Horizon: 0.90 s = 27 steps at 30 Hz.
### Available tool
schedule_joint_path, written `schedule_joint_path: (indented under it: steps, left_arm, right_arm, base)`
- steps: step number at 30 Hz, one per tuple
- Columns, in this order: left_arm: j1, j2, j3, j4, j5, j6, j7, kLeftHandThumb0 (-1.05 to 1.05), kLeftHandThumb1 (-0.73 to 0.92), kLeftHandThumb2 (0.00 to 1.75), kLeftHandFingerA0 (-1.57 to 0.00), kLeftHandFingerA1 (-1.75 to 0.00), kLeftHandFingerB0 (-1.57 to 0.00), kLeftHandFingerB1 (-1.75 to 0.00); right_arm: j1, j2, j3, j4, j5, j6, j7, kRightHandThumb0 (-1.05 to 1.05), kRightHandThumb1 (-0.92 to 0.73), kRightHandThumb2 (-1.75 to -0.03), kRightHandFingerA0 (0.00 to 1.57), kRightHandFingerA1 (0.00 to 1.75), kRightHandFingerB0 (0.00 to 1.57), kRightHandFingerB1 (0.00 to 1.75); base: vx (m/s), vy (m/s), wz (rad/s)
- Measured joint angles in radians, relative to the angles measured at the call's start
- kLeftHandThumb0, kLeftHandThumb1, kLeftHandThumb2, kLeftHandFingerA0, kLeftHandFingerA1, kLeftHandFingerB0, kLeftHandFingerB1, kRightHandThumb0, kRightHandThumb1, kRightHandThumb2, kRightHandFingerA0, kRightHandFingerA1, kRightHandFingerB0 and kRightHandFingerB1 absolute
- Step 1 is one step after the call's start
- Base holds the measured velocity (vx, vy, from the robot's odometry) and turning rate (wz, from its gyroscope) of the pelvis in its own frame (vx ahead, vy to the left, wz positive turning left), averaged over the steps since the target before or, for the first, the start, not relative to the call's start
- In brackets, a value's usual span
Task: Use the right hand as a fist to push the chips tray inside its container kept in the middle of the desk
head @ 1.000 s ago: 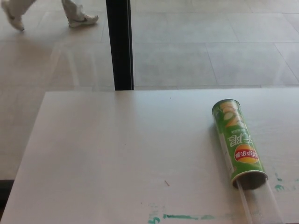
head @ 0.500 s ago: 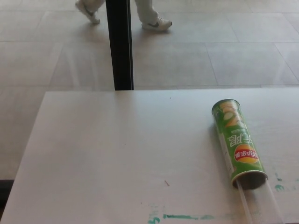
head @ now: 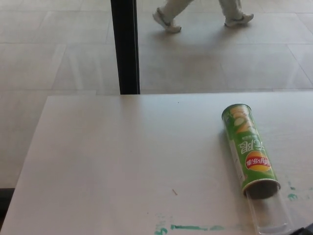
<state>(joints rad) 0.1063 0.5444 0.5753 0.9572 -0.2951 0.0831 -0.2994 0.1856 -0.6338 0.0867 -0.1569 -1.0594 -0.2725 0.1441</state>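
Right hand point(head: 308, 230): only a dark sliver shows at the lower right corner of the head view, too little to say whether it is spread or closed into a fist. Left hand: not in the picture.

Just up and left of that sliver lies the near end of the clear chips tray point(head: 270, 216); whether the two touch cannot be told. The tray juts out of the open mouth of the green chips can point(head: 249, 149). The can lies on its side on the white desk point(head: 122, 161), its closed end pointing away from the hand and its label upside down to the camera. Part of the tray is outside the can.

Left of the hand, along the desk's near edge, are smeared green marks point(head: 190, 227).

Far beyond the hand, past the desk's far edge, a black post point(head: 124, 46) stands on the tiled floor point(head: 220, 63). A person's legs point(head: 200, 12) in light trousers and white shoes show at the top edge.
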Motion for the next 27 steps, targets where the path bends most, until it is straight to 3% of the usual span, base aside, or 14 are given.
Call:
schedule_joint_path:
  steps: [2, 3, 4, 5, 6, 9, 10, 11, 13, 14, 19, 27]
  left_arm:
    - [0.002, 0.0, 0.0, 0.0, -0.001, -0.005, -0.001, -0.83, 0.57, 1.56, -0.2, -0.92, -0.03, -0.6]
    - [0.001, 0.0, 0.0, 0.001, -0.001, -0.006, -0.001, -0.76, 0.41, 1.66, -0.16, -1.22, 0.0, -0.62]
    - [0.001, 0.0, 0.0, 0.002, -0.001, -0.006, -0.001, -0.76, 0.41, 1.66, -0.16, -1.22, 0.0, -0.62]
    - [0.0, 0.0, 0.0, 0.005, -0.001, -0.009, -0.001, -0.77, 0.41, 1.65, -0.18, -1.25, 0.0, -0.65]
    - [0.001, 0.0, 0.0, 0.008, -0.001, -0.01, -0.001, -0.87, 0.59, 1.57, -0.2, -0.92, -0.05, -0.61]
    - [0.007, 0.0, 0.0, -0.003, -0.003, -0.01, -0.004, -0.92, 0.6, 1.6, -0.17, -0.92, -0.05, -0.61]
    - [0.01, 0.0, 0.0, -0.009, -0.003, -0.011, -0.006, -0.77, 0.38, 1.67, -0.14, -1.26, 0.0, -0.66]
    - [0.011, 0.0, 0.002, -0.012, -0.004, -0.011, -0.008, -0.77, 0.38, 1.67, -0.14, -1.26, 0.0, -0.66]
    - [0.012, 0.0, 0.005, -0.013, -0.006, -0.011, -0.011, -0.77, 0.39, 1.67, -0.14, -1.23, 0.0, -0.62]
    - [0.012, 0.0, 0.005, -0.013, -0.006, -0.011, -0.013, -0.9, 0.59, 1.6, -0.14, -0.9, -0.05, -0.61]
    - [0.008, 0.0, 0.005, 0.007, -0.006, -0.018, -0.021, -0.9, 0.61, 1.59, -0.12, -0.9, -0.04, -0.59]
    - [0.006, 0.001, 0.005, 0.017, -0.006, -0.03, -0.036, -0.9, 0.63, 1.6, -0.1, -0.88, -0.02, -0.57]
  right_arm:
    - [-0.025, -0.008, -0.004, -0.014, 0.004, 0.006, 0.011, -0.7, -0.86, -0.65, 0.95, 1.16, 0.76, 0.52]
    - [-0.039, -0.014, -0.006, -0.02, 0.007, 0.01, 0.017, -0.71, -0.87, -0.66, 0.95, 1.15, 0.76, 0.52]
    - [-0.043, -0.016, -0.007, -0.023, 0.008, 0.011, 0.019, -0.71, -0.87, -0.66, 0.95, 1.15, 0.76, 0.52]
    - [-0.053, -0.024, -0.009, -0.029, 0.01, 0.015, 0.028, -0.69, -0.86, -0.66, 0.97, 1.0, 0.76, 0.5]
    - [-0.058, -0.029, -0.01, -0.044, 0.011, 0.022, 0.044, -0.71, -0.86, -0.65, 0.99, 1.09, 0.79, 0.49]
    - [-0.067, -0.041, -0.011, -0.078, 0.017, 0.035, 0.081, -0.71, -0.86, -0.65, 0.98, 1.11, 0.79, 0.49]
    - [-0.068, -0.044, -0.011, -0.088, 0.021, 0.04, 0.095, -0.71, -0.84, -0.66, 0.98, 0.85, 0.82, 0.5]
    - [-0.069, -0.046, -0.011, -0.097, 0.025, 0.045, 0.109, -0.71, -0.84, -0.66, 0.98, 0.85, 0.82, 0.5]
    - [-0.071, -0.048, -0.011, -0.116, 0.031, 0.054, 0.136, -0.7, -0.84, -0.66, 0.98, 0.74, 0.82, 0.49]
    - [-0.071, -0.048, -0.011, -0.124, 0.035, 0.059, 0.15, -0.71, -0.84, -0.66, 0.99, 0.75, 0.82, 0.49]
    - [-0.071, -0.047, -0.008, -0.144, 0.054, 0.082, 0.207, -0.71, -0.84, -0.66, 0.96, 0.88, 0.78, 0.48]
    - [-0.076, -0.027, 0.029, -0.137, 0.074, 0.11, 0.245, -0.72, -0.85, -0.66, 0.97, 0.81, 0.79, 0.49]
  base:
    - [0.0, 0.0, 0.0]
    - [0.0, 0.0, 0.0]
    - [0.0, 0.0, 0.0]
    - [0.0, 0.0, 0.0]
    - [0.0, 0.0, 0.0]
    - [0.0, 0.0, 0.0]
    - [0.0, 0.0, 0.0]
    - [0.0, 0.0, 0.0]
    - [0.0, 0.0, 0.0]
    - [0.0, 0.0, 0.0]
    - [0.0, 0.0, 0.0]
    - [0.0, 0.0, 0.0]
